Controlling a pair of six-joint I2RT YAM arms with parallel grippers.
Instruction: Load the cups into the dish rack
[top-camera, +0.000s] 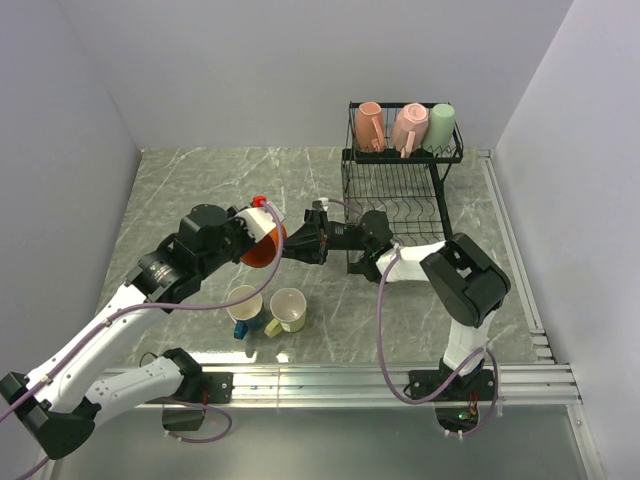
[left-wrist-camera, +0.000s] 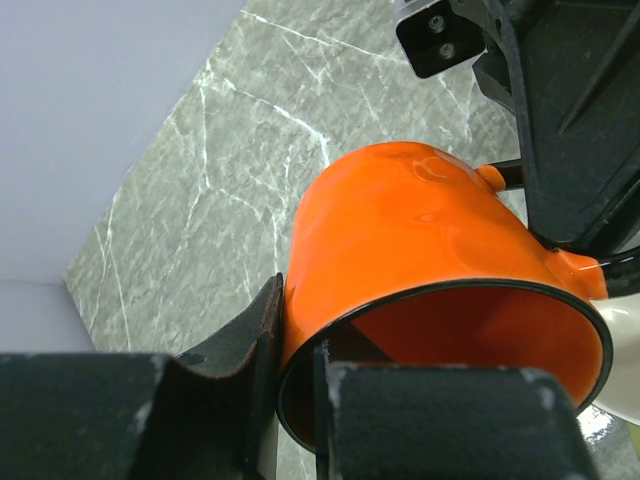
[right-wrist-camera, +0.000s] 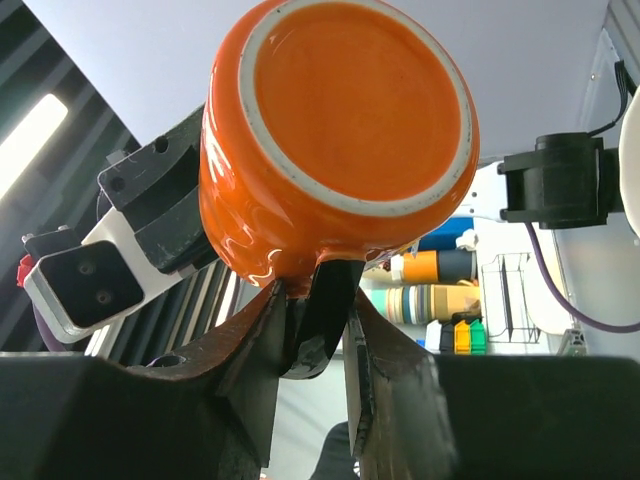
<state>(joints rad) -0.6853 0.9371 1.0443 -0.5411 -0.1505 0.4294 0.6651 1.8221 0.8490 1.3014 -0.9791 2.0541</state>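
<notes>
The glossy orange ceramic mug (top-camera: 262, 245) hangs in mid-air short of the black wire dish rack (top-camera: 396, 196), its rim pinched by the nearly closed left gripper (left-wrist-camera: 297, 340) and its thin handle nipped by the right gripper (right-wrist-camera: 318, 300), so an early left release could let it twist and drop.

Table (top-camera: 200, 185) is wide open beyond the left claw (top-camera: 268, 240). Orange mug (top-camera: 262, 247) plugs the gap to the right claw (top-camera: 293, 247), rack (top-camera: 400, 195) just behind that; blue mug (top-camera: 244, 302) and yellow mug (top-camera: 288, 310) sit below.
</notes>
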